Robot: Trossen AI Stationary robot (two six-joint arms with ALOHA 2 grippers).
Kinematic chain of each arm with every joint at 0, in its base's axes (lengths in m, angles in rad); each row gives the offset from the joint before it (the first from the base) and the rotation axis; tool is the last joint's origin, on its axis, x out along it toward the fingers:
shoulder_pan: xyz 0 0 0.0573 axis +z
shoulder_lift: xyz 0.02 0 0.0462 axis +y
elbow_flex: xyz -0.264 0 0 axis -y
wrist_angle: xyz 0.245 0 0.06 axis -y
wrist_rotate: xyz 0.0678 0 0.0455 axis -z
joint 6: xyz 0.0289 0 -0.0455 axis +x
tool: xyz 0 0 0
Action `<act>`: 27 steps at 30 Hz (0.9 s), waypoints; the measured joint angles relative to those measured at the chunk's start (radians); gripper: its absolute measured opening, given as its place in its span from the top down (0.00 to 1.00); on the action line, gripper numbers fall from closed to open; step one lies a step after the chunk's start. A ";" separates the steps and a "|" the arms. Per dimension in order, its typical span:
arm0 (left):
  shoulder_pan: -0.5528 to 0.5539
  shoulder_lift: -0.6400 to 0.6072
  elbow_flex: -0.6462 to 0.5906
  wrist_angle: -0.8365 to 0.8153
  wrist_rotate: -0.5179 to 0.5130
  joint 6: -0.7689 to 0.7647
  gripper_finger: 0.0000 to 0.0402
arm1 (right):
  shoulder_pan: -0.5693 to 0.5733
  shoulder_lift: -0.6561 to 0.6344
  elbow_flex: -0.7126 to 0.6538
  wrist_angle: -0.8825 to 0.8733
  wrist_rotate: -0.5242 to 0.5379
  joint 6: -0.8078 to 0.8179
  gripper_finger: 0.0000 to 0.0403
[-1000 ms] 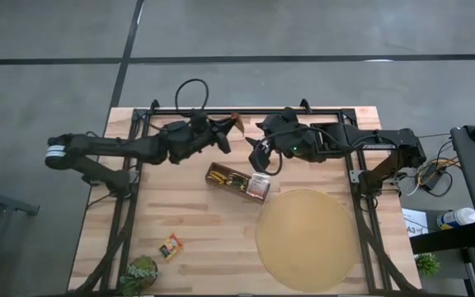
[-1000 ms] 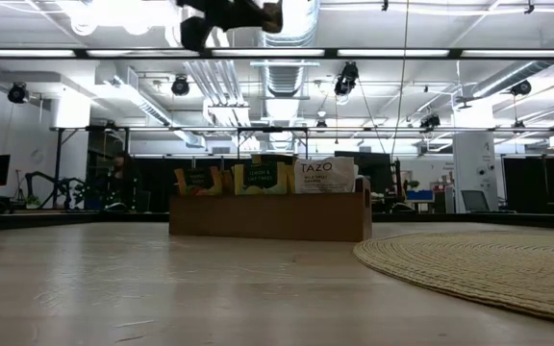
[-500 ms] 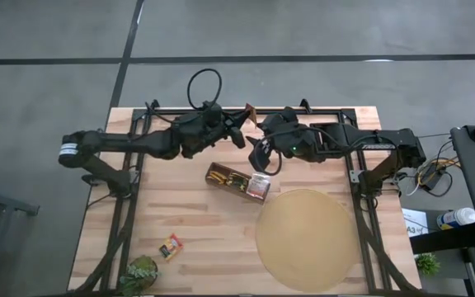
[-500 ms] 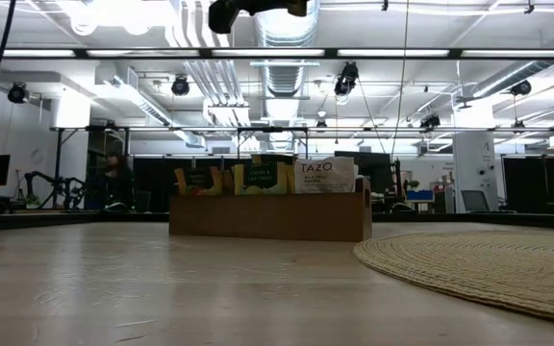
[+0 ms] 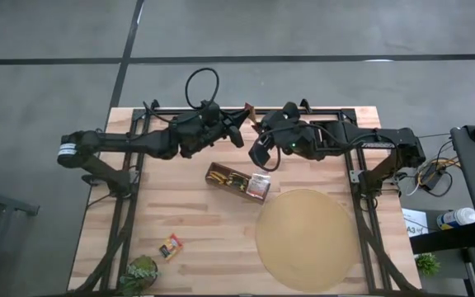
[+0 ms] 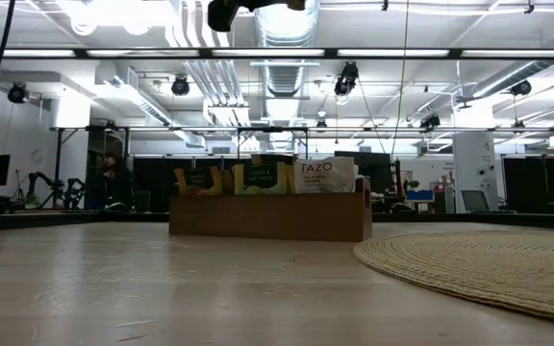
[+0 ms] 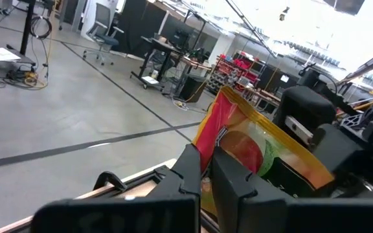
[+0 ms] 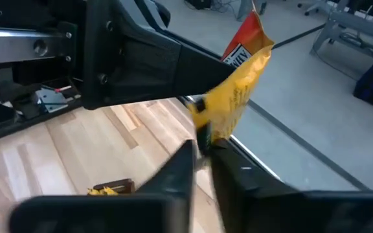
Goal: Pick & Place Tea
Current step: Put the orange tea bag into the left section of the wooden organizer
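Both arms meet above the far edge of the tabletop [image 5: 188,223], near its middle, with one orange-red and yellow tea sachet [image 5: 251,113] between them. The left gripper [image 7: 206,169] has its fingers pressed together on one end of the sachet, which stands up beyond them in the left wrist view. The right gripper [image 8: 203,155] has its two fingers drawn in tight on the other, yellow end of the same sachet [image 8: 235,97], so both grippers have hold of it at once, raised clear of the tabletop. In the high view the left gripper [image 5: 236,132] and the right gripper [image 5: 260,142] sit just beside each other over the black frame rail along the far edge. Nearer the middle of the tabletop lies the brown wooden box [image 5: 236,181], with more tea sachets [image 6: 263,176] standing upright in it, a white one marked TAZO [image 6: 326,176] at its end toward the mat. The big round tan mat [image 5: 308,239] lies just beside the box, toward the near right corner. Another sachet [image 5: 170,246] lies flat near the near left corner, well apart from the box, and a small green plant [image 5: 138,272] stands at the near edge beside it.
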 joint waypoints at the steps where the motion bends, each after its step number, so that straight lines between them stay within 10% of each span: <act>1: 0.000 0.000 0.000 0.000 -0.001 0.003 0.97 | -0.001 -0.001 0.000 0.000 0.000 -0.010 0.93; 9: 0.002 0.000 0.000 -0.003 0.000 0.032 0.93 | -0.006 -0.005 0.000 -0.001 -0.005 -0.039 0.98; 15: 0.011 -0.025 -0.001 -0.061 0.014 0.065 0.68 | -0.008 -0.019 0.000 -0.008 -0.040 -0.045 0.98; 27: 0.053 -0.156 -0.002 -0.362 -0.060 0.070 0.30 | -0.134 -0.015 0.000 -0.026 -0.426 0.037 0.98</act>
